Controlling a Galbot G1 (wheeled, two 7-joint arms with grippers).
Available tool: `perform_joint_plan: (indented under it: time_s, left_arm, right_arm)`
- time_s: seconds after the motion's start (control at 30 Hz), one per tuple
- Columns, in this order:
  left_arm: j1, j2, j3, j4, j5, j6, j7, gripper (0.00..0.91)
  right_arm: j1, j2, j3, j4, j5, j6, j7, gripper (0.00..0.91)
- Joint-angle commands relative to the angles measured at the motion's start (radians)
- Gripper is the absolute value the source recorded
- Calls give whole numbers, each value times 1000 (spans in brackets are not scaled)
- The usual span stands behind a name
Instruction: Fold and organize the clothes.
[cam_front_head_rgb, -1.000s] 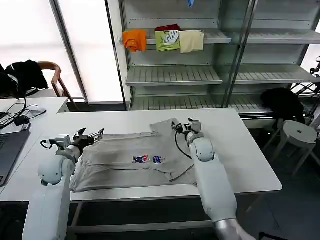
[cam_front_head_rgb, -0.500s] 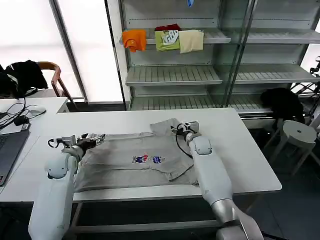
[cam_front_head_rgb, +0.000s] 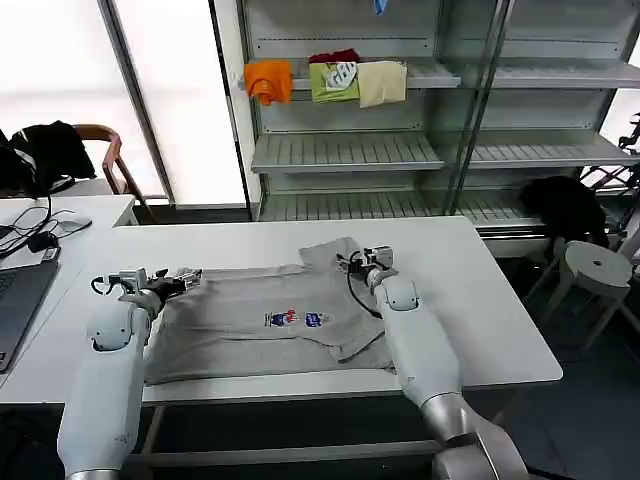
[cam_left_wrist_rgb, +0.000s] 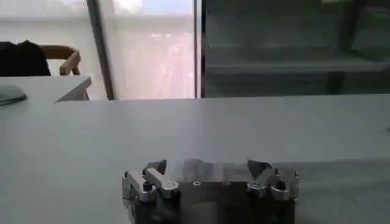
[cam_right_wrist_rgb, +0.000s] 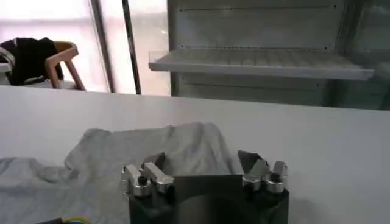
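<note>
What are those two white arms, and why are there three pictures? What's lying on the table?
It's a robot with two arms, and each arm ends in a hand made of two metal fingers. The big picture comes from a camera on its head, looking down. The other two come from small cameras on its wrists, so the dark metal at the bottom of each is that arm's own hand.

On the white table lies a grey shirt with a small coloured print, spread flat. The robot wants to fold it. The left hand is at one end of the shirt. The right hand is at the other end, by the bunched-up cloth. Both hands are open and hold nothing.
</note>
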Motion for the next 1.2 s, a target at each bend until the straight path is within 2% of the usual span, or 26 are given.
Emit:
perform_joint_plan:
  time_s: [0.03,0.17,0.23,0.47,0.7,0.83,0.97,1.2]
  left_arm:
    - [-11,-2,2,62,29,-11,5,353]
    - [-13,-1,4,64,36,-10,9,101]
    - [-14,-1,4,69,41,-10,13,10]
    - [2,2,2,43,24,-25,27,10]
    - [10,26,2,-7,-100,-71,19,0]
    - [34,33,-3,-91,-151,-67,14,0]
    - [70,42,-12,-167,-195,-51,13,0]
    - [163,73,-36,-236,-262,-54,29,0]
  right_arm:
    - [-1,49,-17,-15,-4,1,-7,242]
    - [-4,49,-20,-13,-13,-5,-10,20]
    - [-8,49,-21,-9,-15,-8,-15,0]
    - [-29,49,-15,37,-4,-4,-21,0]
    - [-70,49,-10,193,3,13,3,0]
    - [-122,49,11,378,-12,-41,-2,0]
    - [-165,49,-32,508,5,-98,8,0]
    - [-337,-27,-72,707,14,-172,-3,0]
